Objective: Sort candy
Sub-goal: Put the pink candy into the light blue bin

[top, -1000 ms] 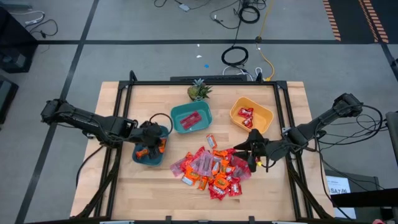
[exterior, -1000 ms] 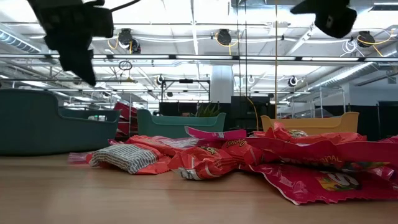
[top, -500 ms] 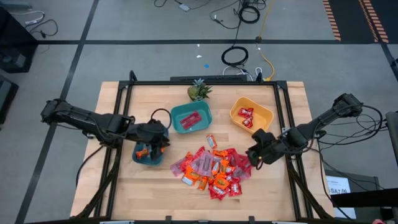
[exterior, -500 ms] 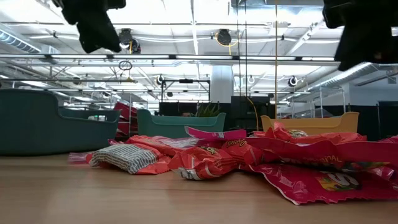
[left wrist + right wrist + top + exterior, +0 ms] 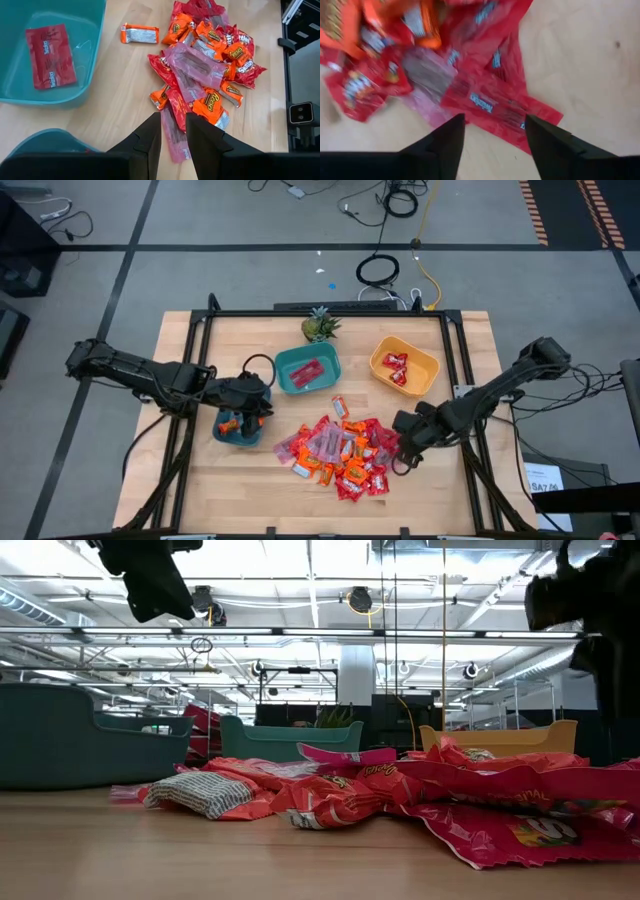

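Right jaws (image 5: 490, 135) spread over candy (image 5: 340, 450), left jaws (image 5: 173, 132) parted beside it

Wooden table (image 5: 200, 480): candy pile (image 5: 340, 450) at centre; dark-blue bowl (image 5: 238, 432) at 9 o'clock; teal bowl (image 5: 290, 375), small plant (image 5: 319, 326) at 12; yellow bowl (image 5: 425, 362) at 2.

In the low view the pile (image 5: 420, 790) runs past the right edge, and both arms are cut by the top edge. The right wrist view shows the candy (image 5: 485, 102) blurred; only some of its printing can be read.
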`<state>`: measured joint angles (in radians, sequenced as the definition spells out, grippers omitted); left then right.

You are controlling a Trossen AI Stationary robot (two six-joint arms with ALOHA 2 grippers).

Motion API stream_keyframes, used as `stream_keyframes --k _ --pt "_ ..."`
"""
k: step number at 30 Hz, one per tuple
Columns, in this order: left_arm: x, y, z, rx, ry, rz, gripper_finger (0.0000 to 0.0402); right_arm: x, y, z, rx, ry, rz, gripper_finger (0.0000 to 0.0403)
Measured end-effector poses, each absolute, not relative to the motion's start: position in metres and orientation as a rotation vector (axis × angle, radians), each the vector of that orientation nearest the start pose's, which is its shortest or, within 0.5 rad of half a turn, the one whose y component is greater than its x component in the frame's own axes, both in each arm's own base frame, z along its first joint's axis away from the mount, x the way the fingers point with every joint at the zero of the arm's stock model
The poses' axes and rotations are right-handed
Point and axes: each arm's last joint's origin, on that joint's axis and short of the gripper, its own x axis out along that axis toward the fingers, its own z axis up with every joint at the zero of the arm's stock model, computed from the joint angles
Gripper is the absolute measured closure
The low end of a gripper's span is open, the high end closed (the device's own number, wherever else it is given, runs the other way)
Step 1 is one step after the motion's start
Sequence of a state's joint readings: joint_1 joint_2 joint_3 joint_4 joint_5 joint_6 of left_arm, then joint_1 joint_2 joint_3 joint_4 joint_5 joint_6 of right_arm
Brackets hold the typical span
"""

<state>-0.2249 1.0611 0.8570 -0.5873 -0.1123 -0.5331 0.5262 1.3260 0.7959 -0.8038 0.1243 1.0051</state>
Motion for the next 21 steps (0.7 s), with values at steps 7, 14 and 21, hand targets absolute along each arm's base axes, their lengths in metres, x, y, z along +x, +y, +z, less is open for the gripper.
stream_keyframes --k 7,14,21 --pt "0.207 -0.044 0.274 -0.373 0.785 0.102 0.0303 0.205 0.115 0.163 0.242 1.374 -0.268 0.0144" --pt "0.207 -0.044 0.275 -0.378 0.785 0.099 0.0303 0.219 0.124 0.131 0.171 1.443 -0.250 0.0149" --pt "0.207 -0.045 0.275 -0.391 0.793 0.072 0.0303 0.221 0.126 0.126 0.221 1.448 -0.277 0.0248"
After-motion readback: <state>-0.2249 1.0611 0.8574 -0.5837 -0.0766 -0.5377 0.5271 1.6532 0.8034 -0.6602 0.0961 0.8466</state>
